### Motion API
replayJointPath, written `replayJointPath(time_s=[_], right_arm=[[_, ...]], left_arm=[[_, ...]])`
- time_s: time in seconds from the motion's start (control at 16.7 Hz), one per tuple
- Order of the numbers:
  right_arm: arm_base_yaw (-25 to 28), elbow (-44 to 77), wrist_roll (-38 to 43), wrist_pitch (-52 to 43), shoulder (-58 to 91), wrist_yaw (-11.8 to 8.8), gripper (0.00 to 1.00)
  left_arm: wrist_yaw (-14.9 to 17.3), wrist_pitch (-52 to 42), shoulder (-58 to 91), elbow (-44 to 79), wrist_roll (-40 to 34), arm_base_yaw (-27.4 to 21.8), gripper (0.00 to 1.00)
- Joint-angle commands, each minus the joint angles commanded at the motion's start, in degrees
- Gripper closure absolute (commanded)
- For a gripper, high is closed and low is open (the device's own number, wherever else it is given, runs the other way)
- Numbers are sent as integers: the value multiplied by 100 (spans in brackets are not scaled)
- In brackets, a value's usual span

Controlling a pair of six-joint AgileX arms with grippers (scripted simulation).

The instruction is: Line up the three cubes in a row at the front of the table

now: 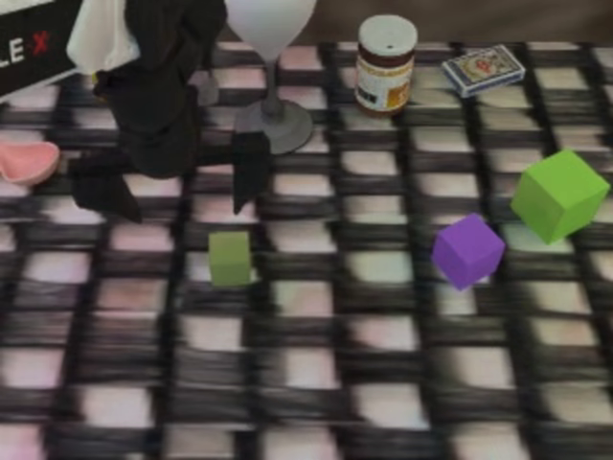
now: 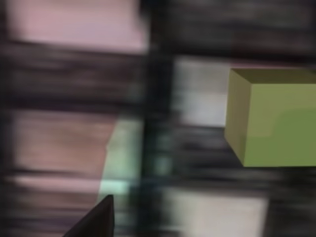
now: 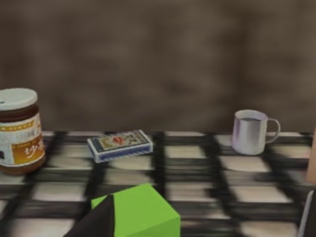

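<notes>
Left arm reaches in from 11 o'clock of the top view. Left claw (image 1: 177, 196) hangs over the worktop (image 1: 316, 383) with its two dark fingers (image 1: 251, 168) spread wide, nothing between them. Olive cube (image 1: 230, 258) sits on the worktop just at 5 o'clock of that claw, apart from both fingers, left of centre. The left wrist view shows the same cube (image 2: 271, 118) close up, flat on the checked surface, one dark fingertip (image 2: 96, 222) at the frame edge and not touching it.

Purple cube (image 1: 467, 251) is at 3 o'clock of the olive one, well apart, turned slightly askew. Lime cube (image 1: 560, 195) is just at 2 o'clock of the purple one, near the right edge, also askew. None of the three touch.

Right arm is outside the top view. Right wrist view shows a dark fingertip (image 3: 96, 222) next to the lime cube (image 3: 140, 212); can't tell how far that claw is open or whether it grips.

Along the 12 o'clock edge: wine glass (image 1: 273, 67), jar (image 1: 385, 65), card box (image 1: 484, 69). Pink dish (image 1: 27, 161) at 9 o'clock edge. Metal mug (image 3: 252, 131) in the right wrist view only.
</notes>
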Motion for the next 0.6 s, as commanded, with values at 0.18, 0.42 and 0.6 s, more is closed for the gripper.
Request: replayJointPath(time_s=[0.18, 0.42, 0.6], right_arm=[[0, 0, 0, 0, 0, 0, 0], [0, 0, 0, 0, 0, 0, 0], [0, 0, 0, 0, 0, 0, 0]], left_arm=[[-17, -409, 790, 762, -204, -180, 0], [-30, -563, 1122, 1090, -287, -253, 0], [-26, -550, 1109, 1075, -281, -222, 0]])
